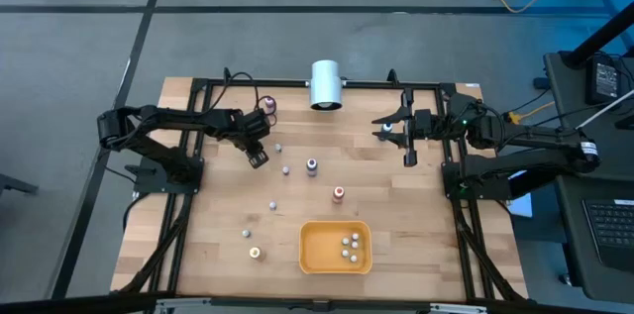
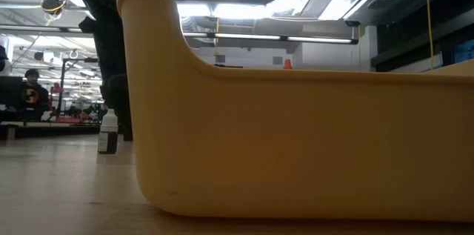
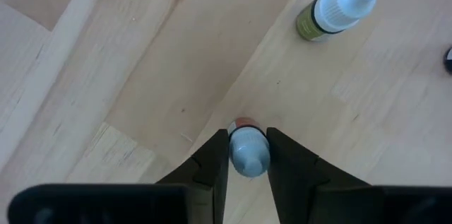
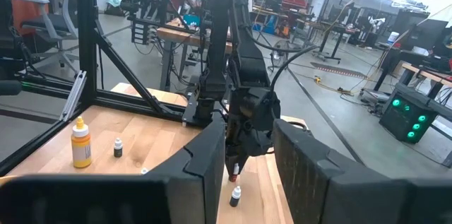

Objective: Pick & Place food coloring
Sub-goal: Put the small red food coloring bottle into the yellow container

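My wooden table [image 1: 208,235] carries the orange tray [image 1: 317,258] near its front edge, small food coloring bottles [image 1: 311,165] scattered mid-table, and a white cylinder [image 1: 325,84] at the back.

High view looks straight down; low view sits against the tray [image 2: 296,138]; wrist views look past their fingers.

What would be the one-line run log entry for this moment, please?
left gripper: closing around pale-blue-capped bottle on table | right gripper: waiting above the table's right side | orange tray: holds several bottles
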`<state>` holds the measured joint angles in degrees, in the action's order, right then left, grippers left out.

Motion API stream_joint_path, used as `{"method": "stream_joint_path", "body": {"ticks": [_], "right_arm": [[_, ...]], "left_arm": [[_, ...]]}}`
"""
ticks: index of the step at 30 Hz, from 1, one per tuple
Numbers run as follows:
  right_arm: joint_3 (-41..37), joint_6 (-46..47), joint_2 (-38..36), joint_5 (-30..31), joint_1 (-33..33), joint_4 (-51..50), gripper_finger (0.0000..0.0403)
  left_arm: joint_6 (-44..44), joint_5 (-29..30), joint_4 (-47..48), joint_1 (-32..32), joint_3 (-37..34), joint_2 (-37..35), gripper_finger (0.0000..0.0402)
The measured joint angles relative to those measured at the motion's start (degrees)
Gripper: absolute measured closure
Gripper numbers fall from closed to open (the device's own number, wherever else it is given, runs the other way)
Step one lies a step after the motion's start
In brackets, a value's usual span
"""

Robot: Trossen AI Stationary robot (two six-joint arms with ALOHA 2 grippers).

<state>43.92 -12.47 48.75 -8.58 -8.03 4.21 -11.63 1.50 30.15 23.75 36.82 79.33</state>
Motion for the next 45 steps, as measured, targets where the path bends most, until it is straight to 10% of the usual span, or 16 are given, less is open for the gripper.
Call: {"method": "stream_joint_path", "body": {"ticks": [22,45], "right_arm": [[0.0,0.0,-0.01,0.0,0.01,0.0,0.028],[0.0,0.01,-0.02,-0.01,0.02,-0.15,0.028]], "left_arm": [[-14.34,-2.81,12.03,-8.8,15.94,-18.11,0.0326],[-11.37,0.19,3.91,-35.71,25.73,-13.51,0.0325]]}}
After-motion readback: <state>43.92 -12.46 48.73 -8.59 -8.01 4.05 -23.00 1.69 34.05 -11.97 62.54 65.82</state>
